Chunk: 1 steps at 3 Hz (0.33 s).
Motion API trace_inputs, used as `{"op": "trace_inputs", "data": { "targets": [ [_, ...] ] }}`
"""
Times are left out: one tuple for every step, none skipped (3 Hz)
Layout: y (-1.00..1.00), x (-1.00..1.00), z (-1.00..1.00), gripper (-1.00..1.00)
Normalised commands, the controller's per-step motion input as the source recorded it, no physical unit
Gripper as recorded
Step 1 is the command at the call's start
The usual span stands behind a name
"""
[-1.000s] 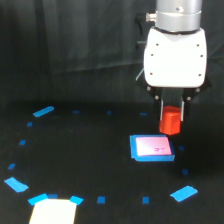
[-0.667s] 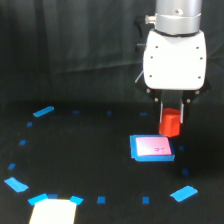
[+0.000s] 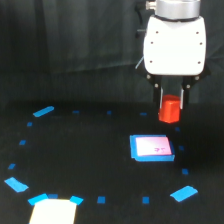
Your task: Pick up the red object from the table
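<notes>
The gripper (image 3: 170, 102) hangs from the white arm housing (image 3: 174, 42), its 2 dark fingers (image 3: 157, 98) clamped on the red object (image 3: 169, 110), which is clear of the table (image 3: 90, 150). Below it (slightly toward the exterior view's left) lies a pink pad with blue border (image 3: 151, 148). Blue tape pieces (image 3: 43, 111) ring the surface.

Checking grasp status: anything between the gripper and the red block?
Nothing visible. The red block sits between the fingers of the gripper, lifted off the table, above and behind the pink pad.
</notes>
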Motion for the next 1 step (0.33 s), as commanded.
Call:
{"op": "trace_inputs", "data": {
  "targets": [
    [-0.03, 0.39, -0.28, -0.94]
  ]
}}
